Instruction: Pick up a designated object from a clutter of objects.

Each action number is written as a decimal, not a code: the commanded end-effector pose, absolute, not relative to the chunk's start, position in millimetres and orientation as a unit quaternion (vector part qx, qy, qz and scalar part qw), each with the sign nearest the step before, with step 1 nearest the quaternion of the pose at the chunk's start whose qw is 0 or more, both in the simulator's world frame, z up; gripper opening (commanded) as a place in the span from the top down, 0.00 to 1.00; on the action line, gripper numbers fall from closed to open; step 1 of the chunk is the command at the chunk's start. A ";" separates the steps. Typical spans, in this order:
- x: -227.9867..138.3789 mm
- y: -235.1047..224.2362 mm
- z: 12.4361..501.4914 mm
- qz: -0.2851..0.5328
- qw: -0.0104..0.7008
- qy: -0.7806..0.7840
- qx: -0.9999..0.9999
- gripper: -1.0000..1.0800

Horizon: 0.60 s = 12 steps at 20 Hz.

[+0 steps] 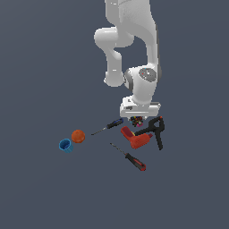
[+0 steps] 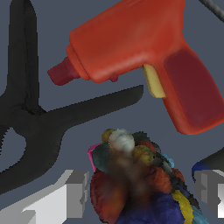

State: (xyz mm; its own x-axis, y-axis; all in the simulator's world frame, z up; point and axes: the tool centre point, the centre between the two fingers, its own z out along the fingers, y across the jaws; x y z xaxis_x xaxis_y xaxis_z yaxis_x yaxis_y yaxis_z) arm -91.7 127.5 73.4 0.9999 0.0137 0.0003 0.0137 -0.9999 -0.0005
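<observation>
Between the grey fingers [image 2: 74, 194] of my gripper [image 2: 142, 194] sat the roundish clump of tiny multicoloured balls [image 2: 135, 179], jaws spread either side, not visibly touching it. Just beside it lay the black clamp [image 2: 48, 118] and red plastic drill [image 2: 144, 48].

A plain, uniform slate-grey floor [image 1: 40, 192] is seen filling the whole scene, evenly lit, with only faint, soft shadows cast upon it and no texture shown.
</observation>
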 end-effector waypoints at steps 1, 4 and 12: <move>-91.8 128.9 85.5 -0.001 0.000 -0.007 -1.000 1.00; -93.0 130.9 103.7 -0.001 0.000 -0.007 -1.000 1.00; -97.0 139.2 170.0 0.000 0.001 -0.007 -1.000 1.00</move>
